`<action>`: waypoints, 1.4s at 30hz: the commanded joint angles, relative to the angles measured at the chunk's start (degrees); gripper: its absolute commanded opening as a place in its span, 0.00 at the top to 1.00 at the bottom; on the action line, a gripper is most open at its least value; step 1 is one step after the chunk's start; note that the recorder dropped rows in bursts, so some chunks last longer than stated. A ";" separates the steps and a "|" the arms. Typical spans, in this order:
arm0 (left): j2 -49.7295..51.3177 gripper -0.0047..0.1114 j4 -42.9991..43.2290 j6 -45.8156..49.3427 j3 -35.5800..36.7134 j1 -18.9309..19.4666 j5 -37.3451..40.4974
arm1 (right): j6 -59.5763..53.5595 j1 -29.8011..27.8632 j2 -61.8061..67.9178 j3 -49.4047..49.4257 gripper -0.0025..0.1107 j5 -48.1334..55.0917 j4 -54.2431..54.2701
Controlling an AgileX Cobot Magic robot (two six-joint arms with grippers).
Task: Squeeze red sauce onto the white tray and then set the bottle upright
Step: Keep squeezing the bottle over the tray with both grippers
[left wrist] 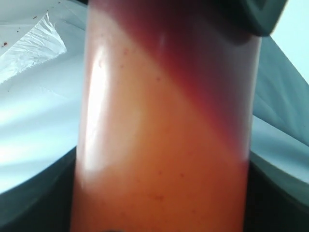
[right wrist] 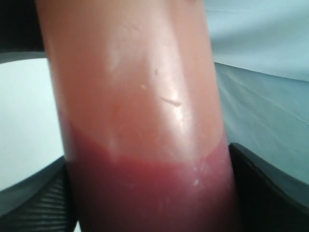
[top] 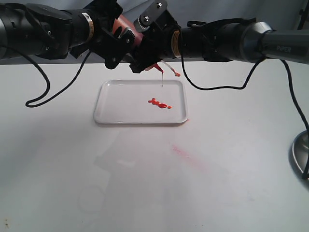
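Two robot arms met over a white desk (top: 58,169) that filled most of the exterior view. The left arm (top: 38,31) reached in from the left and the right arm (top: 241,41) from the right. A black cable (top: 43,92) drooped from the left arm onto the desk. Part of a grey round dish (top: 300,152) showed at the right edge.

The tray (top: 111,116) lay flat on the desk below the point where the arms met, a long side toward the camera. Above its far rim the bottle (top: 126,25) hung in the air, tilted. Its nozzle (top: 157,66) pointed down at the tray and its cap (top: 176,74) dangled just beside the nozzle.

The left pincer (top: 119,46) was clamped on the bottle's body, its jaws spread to the bottle's width. The right pincer (top: 147,53) gripped the same bottle nearer the nozzle end. Each wrist view was filled by the orange-stained bottle wall, with dark red sauce pooled toward one end and a dark finger (left wrist: 29,203) close against its side.

A faint pink streak (top: 190,157) marked the desk on the camera's side of the tray, off its right corner. The sauce (top: 159,103) lay as a short row of glossy red blobs on the tray floor, right of centre and roughly under the nozzle. A thin pale strand (top: 162,79) hung from the nozzle toward the tray.
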 commanded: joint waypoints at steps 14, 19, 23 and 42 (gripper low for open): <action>-1.62 0.96 -1.39 -2.45 -0.98 -0.28 -0.36 | 1.80 -0.17 -0.50 0.12 0.80 1.78 3.63; -1.62 0.96 -1.39 -2.45 -0.98 -0.28 -0.36 | 1.80 -0.17 -0.50 0.12 0.33 2.74 3.63; -1.62 0.96 -1.39 -2.45 -0.98 -0.28 -0.36 | 1.70 -0.17 -0.50 0.12 0.08 4.88 3.63; -1.61 0.96 -1.39 -2.45 -0.98 -0.28 0.00 | 1.70 0.66 -0.50 0.12 0.05 5.40 -0.28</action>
